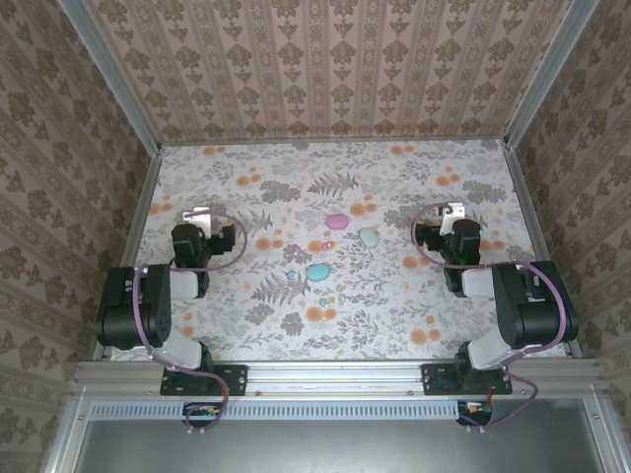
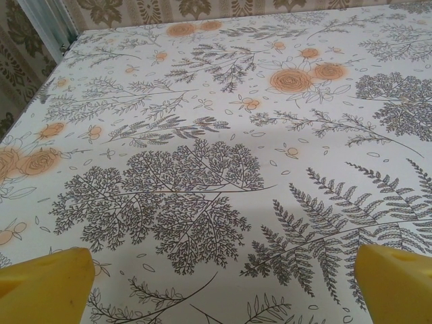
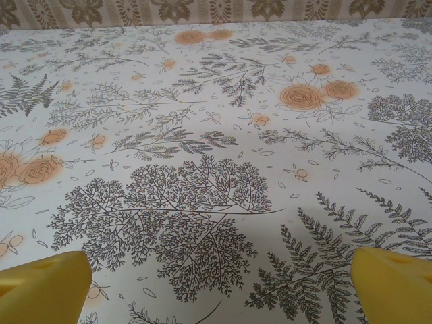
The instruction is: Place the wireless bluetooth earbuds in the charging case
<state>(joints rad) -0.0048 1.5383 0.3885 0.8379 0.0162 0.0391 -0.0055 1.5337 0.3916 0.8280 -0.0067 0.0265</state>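
Earbuds [image 1: 322,301]: tiny pastel buds, scattered loose on the surface [image 1: 227,187] all around the blue case [image 1: 316,272]; none is seen seated in a case. Pink case [image 1: 337,221] and mint case [image 1: 369,236] are laid above and to the right of the blue case. Task is judged not begun: every bud is left to be picked up and inserted. Left fingers [image 2: 47,283], well left of the blue case, are spread wide; nothing is held or touched. Right fingers [image 3: 395,280], well right of it, are likewise spread wide and empty.
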